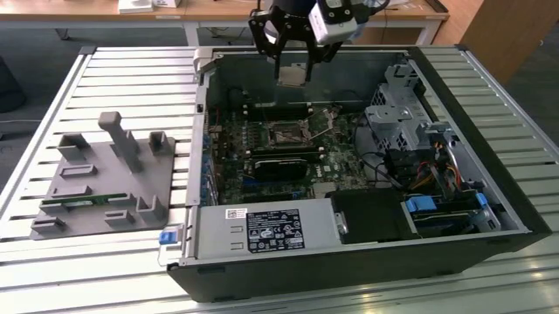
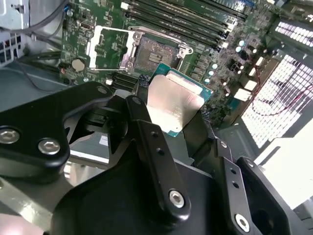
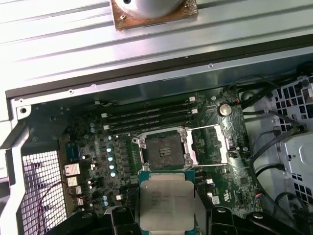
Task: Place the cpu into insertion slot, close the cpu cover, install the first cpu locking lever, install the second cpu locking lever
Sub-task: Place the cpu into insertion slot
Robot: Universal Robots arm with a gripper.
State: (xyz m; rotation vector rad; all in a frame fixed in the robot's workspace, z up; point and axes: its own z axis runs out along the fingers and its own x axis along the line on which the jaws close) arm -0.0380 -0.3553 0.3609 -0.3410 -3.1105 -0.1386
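Case: the computer case [image 1: 262, 278] is lying open on the slatted counter [image 1: 131, 72], its inside facing up.
Near end: a grey power supply box [image 1: 266, 230] is sitting inside the case against the closest wall.
Tray: a grey fixture tray [image 1: 96, 183] is resting on the counter beside the case, at the exterior view's left. A small green strip [image 1: 88, 200] is lying in one of its grooves.
Board: the green motherboard [image 1: 262, 140] is covering the case floor.
Socket: the insertion slot [image 3: 164, 149] is sitting on the motherboard with its dark pin grid exposed.
Frame: the cpu cover [image 2: 94, 46] is lying swung open, just beside the insertion slot.
Arm: the gripper [image 1: 294, 65] is hanging over the far part of the case, above the motherboard.
Grasp: the fingers [image 2: 142, 110] are clamping the cpu [image 3: 166, 203] by two opposite edges. The cpu is hanging in the air, near the insertion slot but apart from it.
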